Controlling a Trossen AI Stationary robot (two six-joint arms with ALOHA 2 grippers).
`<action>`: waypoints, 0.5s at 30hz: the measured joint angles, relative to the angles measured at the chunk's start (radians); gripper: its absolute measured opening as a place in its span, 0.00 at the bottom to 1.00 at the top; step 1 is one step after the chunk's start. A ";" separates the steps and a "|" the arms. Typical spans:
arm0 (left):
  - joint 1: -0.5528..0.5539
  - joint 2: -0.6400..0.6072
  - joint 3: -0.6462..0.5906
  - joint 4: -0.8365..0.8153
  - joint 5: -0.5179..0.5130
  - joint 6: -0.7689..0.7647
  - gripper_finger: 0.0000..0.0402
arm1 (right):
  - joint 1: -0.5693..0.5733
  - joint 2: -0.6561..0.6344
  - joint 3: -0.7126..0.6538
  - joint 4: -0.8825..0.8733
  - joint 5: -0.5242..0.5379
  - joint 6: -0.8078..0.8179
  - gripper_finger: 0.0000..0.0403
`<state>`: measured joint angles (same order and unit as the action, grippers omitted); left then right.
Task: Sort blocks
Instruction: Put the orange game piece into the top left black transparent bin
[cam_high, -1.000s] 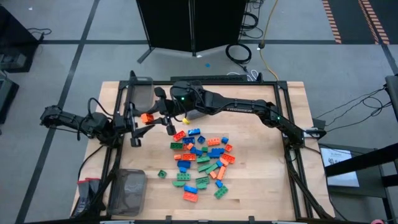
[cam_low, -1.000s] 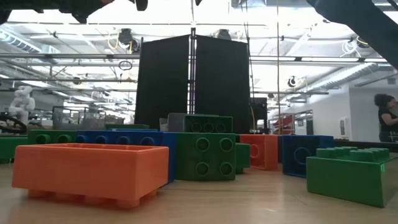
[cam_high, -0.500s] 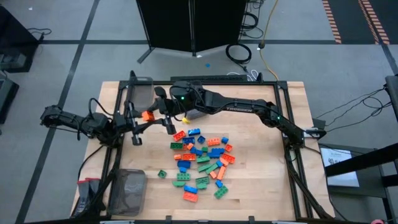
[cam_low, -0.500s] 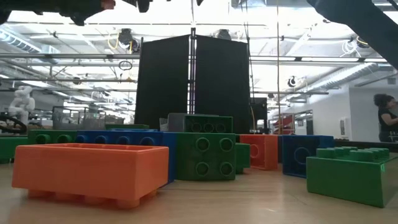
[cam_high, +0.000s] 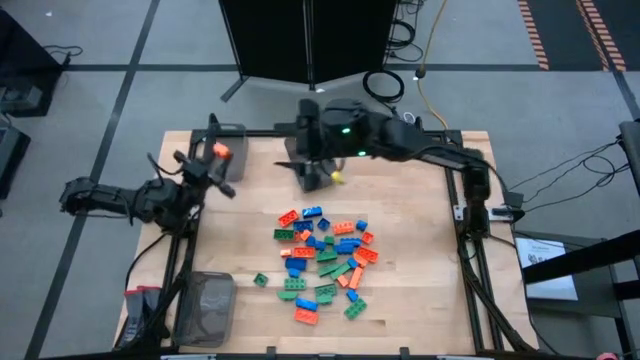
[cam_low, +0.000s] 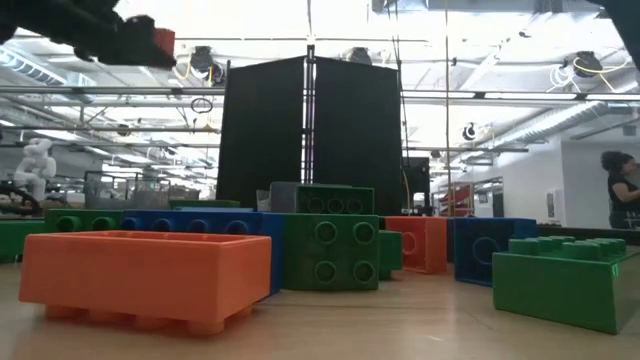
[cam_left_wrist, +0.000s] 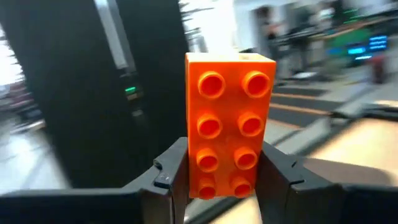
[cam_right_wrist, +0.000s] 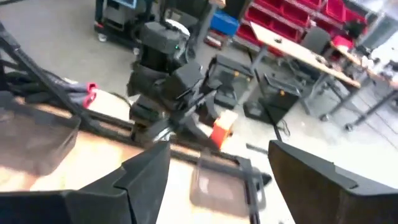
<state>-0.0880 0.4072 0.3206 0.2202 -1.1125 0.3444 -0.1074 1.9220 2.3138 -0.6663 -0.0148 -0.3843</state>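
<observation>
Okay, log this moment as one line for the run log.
left pincer: shut on orange block, raised near far-left bin | right pincer: open, empty, at table's far edge | block pile: mid-table

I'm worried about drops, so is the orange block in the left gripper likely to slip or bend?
The orange block is probably rigid moulded plastic and unlikely to bend. The left gripper clamps only its lower end on smooth sides, so it might pivot or slip if jolted.
</observation>
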 joint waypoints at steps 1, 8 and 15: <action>0.041 0.000 0.000 -0.002 0.001 -0.015 0.31 | 0.002 -0.019 0.000 -0.017 0.008 0.011 0.65; 0.360 0.021 0.000 -0.070 0.166 -0.101 0.31 | 0.028 -0.126 0.000 -0.170 0.020 0.094 0.62; 0.694 0.136 0.001 -0.169 0.498 -0.268 0.31 | 0.057 -0.188 0.000 -0.382 0.063 0.200 0.62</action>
<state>0.6057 0.5434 0.3219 0.0508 -0.6149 0.0769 -0.0499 1.7337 2.3138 -1.0486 0.0479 -0.1845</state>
